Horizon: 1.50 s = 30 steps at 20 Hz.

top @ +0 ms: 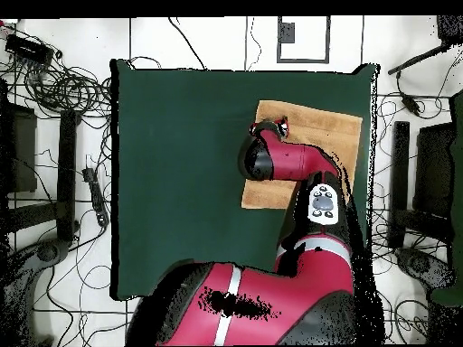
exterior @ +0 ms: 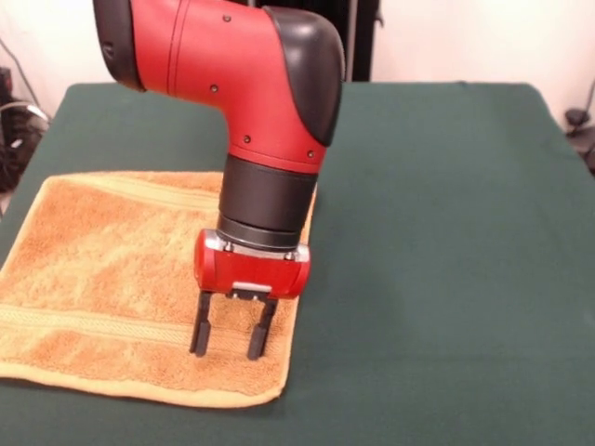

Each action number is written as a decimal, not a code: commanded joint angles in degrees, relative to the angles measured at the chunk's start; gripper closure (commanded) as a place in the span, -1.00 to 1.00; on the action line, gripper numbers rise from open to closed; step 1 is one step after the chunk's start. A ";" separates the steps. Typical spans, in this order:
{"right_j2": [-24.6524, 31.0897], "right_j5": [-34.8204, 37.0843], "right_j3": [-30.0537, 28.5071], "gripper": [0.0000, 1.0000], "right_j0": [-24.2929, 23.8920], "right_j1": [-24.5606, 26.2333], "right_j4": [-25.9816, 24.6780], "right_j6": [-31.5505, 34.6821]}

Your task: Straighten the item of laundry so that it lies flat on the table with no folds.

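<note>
1. Spread-fingered, the gripper (exterior: 232, 351) is hanging from the red and black arm (exterior: 270, 139) with its two dark fingertips (exterior: 199, 348) at or just above the hand towel (exterior: 102, 269), near that cloth's corner closest to the front camera; actual contact is too close to call, and nothing is sitting between the jaws.
2. Lying spread on the table (exterior: 437, 232), the golden-orange towel is occupying the left of the front view and, in the overhead view (top: 316, 126), the upper right part of the green top, partly under the arm.
3. Looking nearly flat already, it is showing only soft ripples and a slightly lifted front hem; the part behind the arm is hidden.
4. Being looped terry cloth, it is likely to behave as light, limp and grippy, dragging on the felt-like surface rather than sliding.
5. A hem or corner is probably offering the best hold, since pinching mid-cloth would bunch it.
6. Flat-woven bands are crossing the fuzzy pile near two edges of the roughly square shape.
</note>
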<state>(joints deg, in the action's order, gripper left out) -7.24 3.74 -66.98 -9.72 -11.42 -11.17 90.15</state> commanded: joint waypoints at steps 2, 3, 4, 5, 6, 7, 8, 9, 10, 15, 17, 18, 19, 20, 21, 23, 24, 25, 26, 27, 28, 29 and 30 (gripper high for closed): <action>5.07 -4.86 -1.57 -1.00 4.67 2.53 5.25 14.37; 5.18 -5.20 -1.61 -1.00 4.79 2.50 5.41 14.23; 5.71 -5.17 -1.58 -1.00 4.62 2.41 5.26 13.70; 5.87 -5.06 -1.59 -1.00 4.59 2.34 5.37 13.40; 6.57 -4.84 -1.73 -1.00 4.31 2.08 5.21 12.86; 7.06 -4.76 -1.61 -1.00 4.03 2.07 5.06 12.34; 7.55 -4.69 -1.49 -1.00 3.75 2.06 4.91 11.83; 8.17 -4.20 -1.27 -1.00 3.33 2.07 4.66 11.16; 9.16 -4.12 -1.18 -1.00 2.66 2.00 4.06 10.37; 11.79 -3.31 -0.39 -1.00 1.29 2.02 2.94 8.62; 12.91 -3.65 -0.22 -1.00 0.68 2.00 2.35 8.14; 13.45 -3.02 0.13 -1.00 0.54 1.97 2.36 7.74; 14.50 -3.59 0.03 -1.00 0.10 2.03 1.72 7.41; 15.57 -3.83 0.43 -1.00 -0.29 2.09 0.85 6.55; 14.69 -3.99 0.26 -1.00 0.32 1.96 1.32 7.21; 13.03 -2.51 -1.01 -1.00 1.11 0.93 2.25 8.01; 12.69 -2.63 -2.07 -1.00 1.14 -0.05 2.02 8.20; 12.29 -1.35 -2.84 -1.00 1.39 -0.75 2.49 8.43; 12.52 -1.21 -3.82 -1.00 1.13 -1.64 2.35 8.51; 12.52 -1.05 -4.59 -1.00 1.08 -2.43 2.41 8.73; 12.52 -0.90 -5.36 -1.00 1.02 -3.21 2.47 8.95; 12.15 -1.77 -5.26 -1.00 1.26 -3.33 2.63 9.54; 11.79 -2.75 -4.85 -1.00 1.89 -3.05 2.91 10.17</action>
<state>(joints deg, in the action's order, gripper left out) -3.23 0.85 -66.93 -10.64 -11.75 -9.46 90.15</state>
